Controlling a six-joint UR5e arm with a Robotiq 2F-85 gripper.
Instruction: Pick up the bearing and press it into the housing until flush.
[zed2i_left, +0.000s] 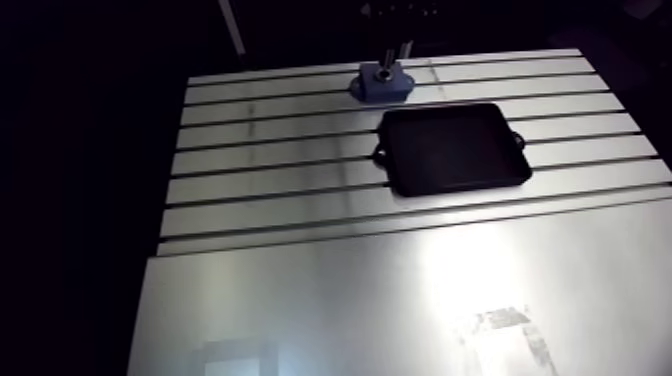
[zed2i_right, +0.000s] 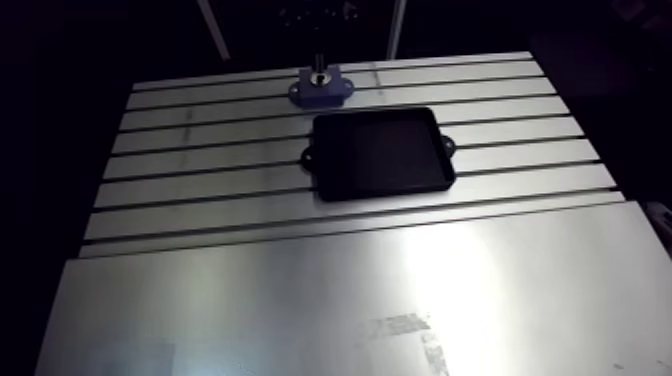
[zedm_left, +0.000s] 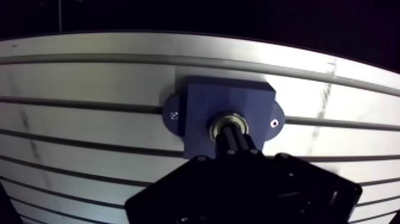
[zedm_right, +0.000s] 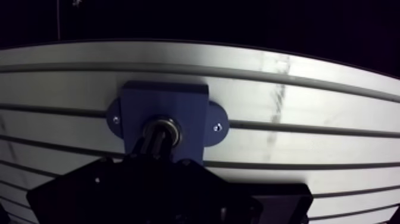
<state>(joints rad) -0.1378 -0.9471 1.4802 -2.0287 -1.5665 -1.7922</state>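
A blue housing (zedm_left: 229, 98) with two side ears stands bolted near the table's far edge, also seen in the arm view as the blue housing (zed2i_left: 381, 86). The metal bearing (zedm_left: 233, 120) sits in its bore, its shiny ring showing around the fingertips. My gripper (zedm_left: 233, 132) comes straight down over the bore. Its dark fingers (zedm_left: 237, 145) are shut together, and their tips rest on the bearing's middle. The ring's near side is hidden by the fingers, so whether it lies level with the housing's top face cannot be judged.
A black tray (zed2i_left: 455, 148) with small handles lies on the slotted table (zed2i_left: 270, 150) just in front of the housing. A smooth metal plate (zed2i_left: 400, 290) covers the near half of the table. The table's far edge runs right behind the housing.
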